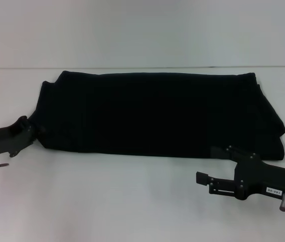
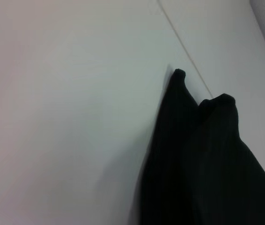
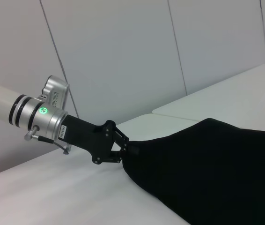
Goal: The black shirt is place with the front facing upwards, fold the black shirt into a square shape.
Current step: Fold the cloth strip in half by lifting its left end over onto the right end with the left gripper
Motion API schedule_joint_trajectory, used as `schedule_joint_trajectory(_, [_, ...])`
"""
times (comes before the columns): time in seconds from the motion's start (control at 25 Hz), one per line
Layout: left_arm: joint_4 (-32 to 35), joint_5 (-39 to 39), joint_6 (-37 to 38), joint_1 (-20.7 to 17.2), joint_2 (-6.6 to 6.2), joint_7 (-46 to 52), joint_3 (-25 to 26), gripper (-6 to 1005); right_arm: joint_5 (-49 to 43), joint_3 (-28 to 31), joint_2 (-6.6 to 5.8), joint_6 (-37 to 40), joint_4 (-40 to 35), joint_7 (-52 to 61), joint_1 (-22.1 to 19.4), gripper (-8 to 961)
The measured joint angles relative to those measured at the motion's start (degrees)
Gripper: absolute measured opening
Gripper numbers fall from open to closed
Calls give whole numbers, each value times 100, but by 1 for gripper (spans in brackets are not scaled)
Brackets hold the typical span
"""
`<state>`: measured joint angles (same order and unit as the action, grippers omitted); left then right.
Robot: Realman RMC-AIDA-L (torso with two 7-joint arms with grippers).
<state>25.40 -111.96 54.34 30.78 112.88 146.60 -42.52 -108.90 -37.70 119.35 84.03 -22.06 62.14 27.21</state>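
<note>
The black shirt (image 1: 157, 113) lies folded into a long band across the white table, with no lettering showing. My left gripper (image 1: 33, 132) is at the band's left front corner. In the right wrist view the left gripper (image 3: 124, 152) is closing on the shirt's (image 3: 217, 168) edge there. The left wrist view shows only two raised points of the shirt's black cloth (image 2: 202, 159) against the table. My right gripper (image 1: 210, 165) stands open at the shirt's right front edge. Its upper finger (image 1: 222, 151) hovers above the hem and its lower finger (image 1: 204, 178) is over bare table.
The white table (image 1: 107, 196) stretches in front of the shirt, with a seam line (image 1: 26, 68) running behind it. A pale wall (image 3: 123, 56) stands beyond the table's far end.
</note>
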Motion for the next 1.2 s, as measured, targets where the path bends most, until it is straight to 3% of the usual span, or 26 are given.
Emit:
schedule_joint_trajectory(0.36, [17, 55, -90, -36, 43, -183, 66, 70, 0, 0, 4, -25, 0, 0, 56, 946])
schedule_joint_trajectory(0.64, [33, 70, 202, -278, 23, -605, 881, 46, 15, 26, 8, -32, 0, 12, 70, 946])
schedule_joint_trajectory(1.2, [253, 9, 465, -889, -432, -790, 1948, 49, 25, 53, 9, -71, -144, 309, 122, 946])
